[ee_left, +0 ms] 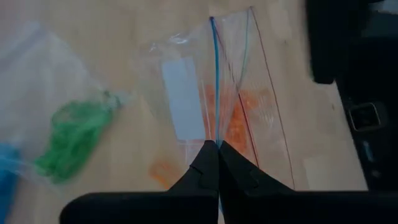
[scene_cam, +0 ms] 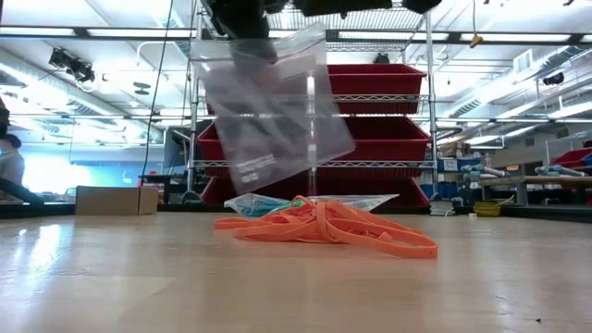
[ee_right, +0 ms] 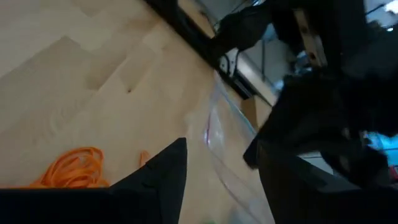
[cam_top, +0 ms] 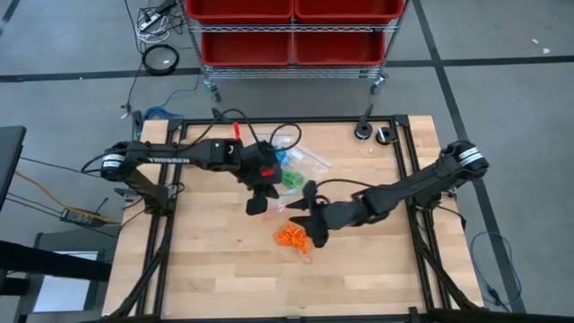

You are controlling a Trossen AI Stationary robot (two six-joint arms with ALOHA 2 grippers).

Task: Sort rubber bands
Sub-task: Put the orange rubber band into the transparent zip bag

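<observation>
Nearby, green bands' bag, perhaps blue one, behind orange rubber bands

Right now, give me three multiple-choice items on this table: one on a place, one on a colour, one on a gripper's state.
1. Where is the clear zip bag?
A. flat on the table
B. hanging above the table from the left gripper
C. inside the tan box

2. What colour is the loose pile of rubber bands on the table?
A. orange
B. purple
C. white

3. How does the right gripper stand?
A. shut on a bag
B. shut on bands
C. open, holding nothing

Key: 1 B, the shut left fingers pinch the bag's edge; 2 A, the pile is orange; 3 C, a bare gap shows between the fingers.
</observation>
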